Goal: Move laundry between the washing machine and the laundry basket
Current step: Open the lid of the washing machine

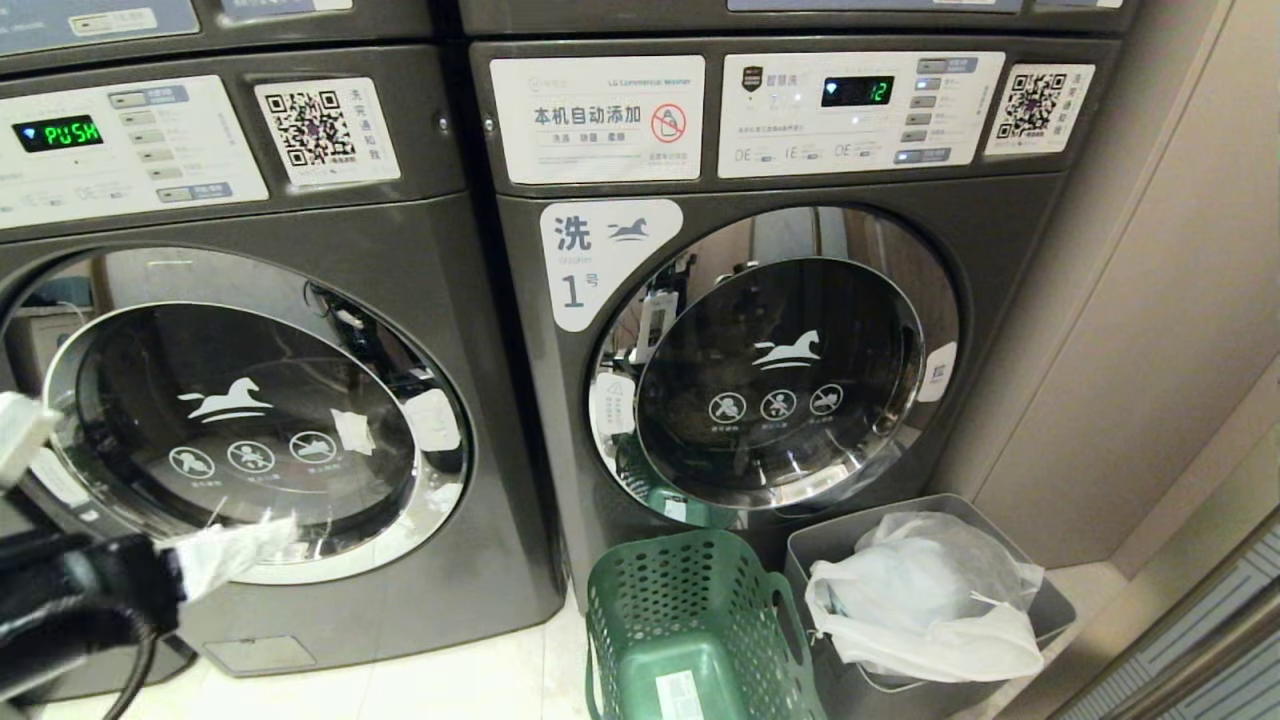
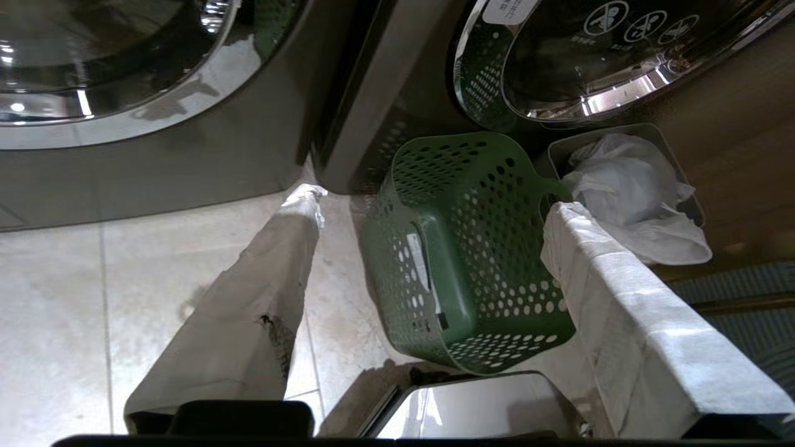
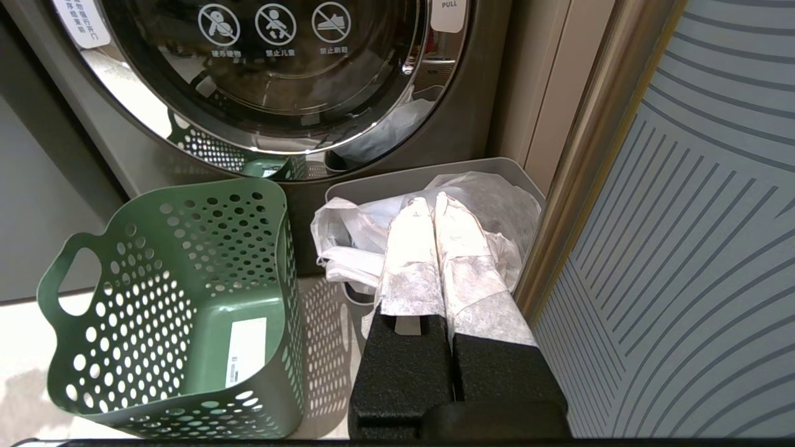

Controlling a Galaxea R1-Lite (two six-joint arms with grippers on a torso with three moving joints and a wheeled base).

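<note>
Green perforated plastic, the laundry basket (image 1: 690,630) stands at the lower centre of the head view on the pale tile floor, just beside a solid grey plastic bin (image 1: 1050,600) that holds a crumpled white plastic bag (image 1: 925,590). We see no laundry in the basket, so we judge the transfer barely begun. Our left gripper (image 1: 215,555) sits at the lower left of the head view before the closed, chrome-rimmed door of the dark grey washing machine (image 1: 260,440) showing "PUSH", its cloth-wrapped fingers spread wide and empty. Our right gripper (image 3: 435,208), fingers pressed together on nothing, hangs short of the bagged bin. Next, we judge, the door must be opened; whatever lies inside stays hidden behind the dark glass.
</note>
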